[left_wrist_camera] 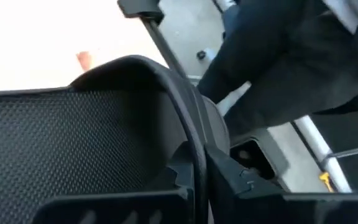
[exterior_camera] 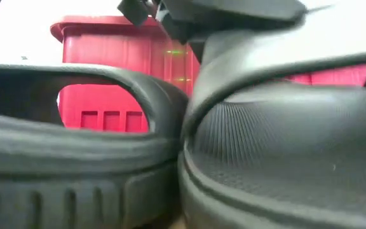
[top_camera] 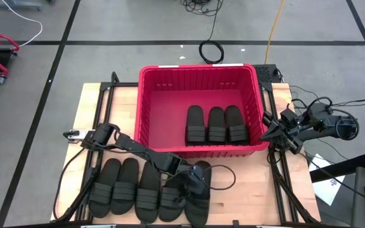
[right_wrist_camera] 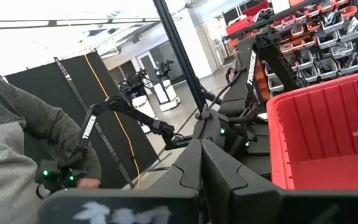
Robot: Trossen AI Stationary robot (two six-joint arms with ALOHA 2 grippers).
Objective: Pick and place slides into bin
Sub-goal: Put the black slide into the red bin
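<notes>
The bin (top_camera: 151, 120) sits at the middle of the table (top_camera: 87, 107), red, slat-walled and thick-rimmed, with three slides (top_camera: 216, 124) already lying side by side on its floor toward the right wall. There is bare floor to their left, so room for more looks ample.

In front of the bin, along the near edge of the table, five more slides lie in a row (top_camera: 125, 187), soles down and straps up, touching or nearly touching each other. They look light and rubbery: matte, with some give, unlikely to slip and in no way fragile. The broad ribbed strap arches clear of the sole, and that arch seems the best place to take hold, one finger under and one over; a pinch on the sole's edge would probably also serve, though the soft material may flex.

The left gripper (top_camera: 194, 182) is down at the rightmost sandal of the row (top_camera: 199, 201), at its strap end. Its wrist view is partly filled by textured black rubber pressed close, so it is probably clamped on that sandal, the fingers themselves showing closed on either side of its edge.

The right gripper (top_camera: 277, 134) waits off the bin's right wall, with its fingers brought together on nothing.
</notes>
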